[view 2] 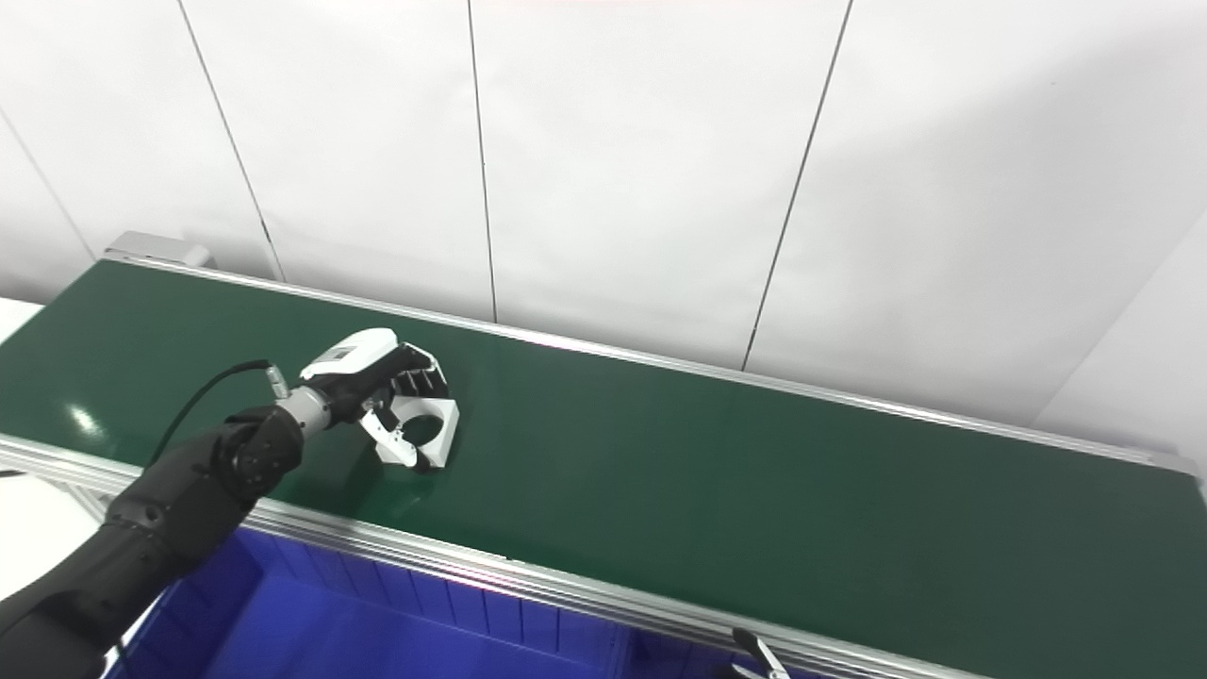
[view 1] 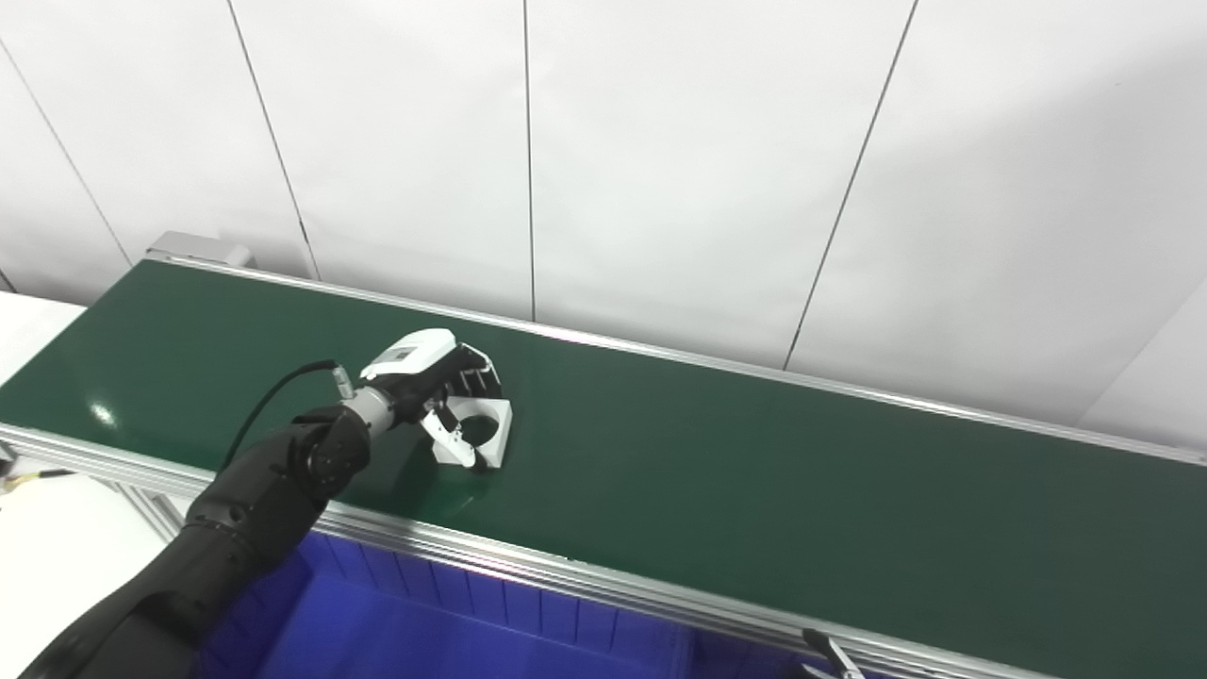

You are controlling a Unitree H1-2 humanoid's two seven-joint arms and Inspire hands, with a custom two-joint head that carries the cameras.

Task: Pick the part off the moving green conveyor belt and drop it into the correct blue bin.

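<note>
A white part [view 1: 483, 429] with a round hole lies on the green conveyor belt [view 1: 754, 481], left of its middle and near the front rail. My left hand [view 1: 436, 382] reaches over it from the left. Its fingers [view 1: 476, 375] curl around the part's far side and its thumb [view 1: 451, 436] presses the near side, so the hand is closed on the part, which still rests on the belt. The part also shows in the right eye view [view 2: 429, 426]. Only a small dark tip [view 1: 830, 653] at the bottom edge shows on the right arm's side.
A blue bin [view 1: 453, 622] stands below the belt's front aluminium rail [view 1: 566, 571], under my left arm. A white panelled wall runs behind the belt. A white surface [view 1: 38, 321] lies at the far left.
</note>
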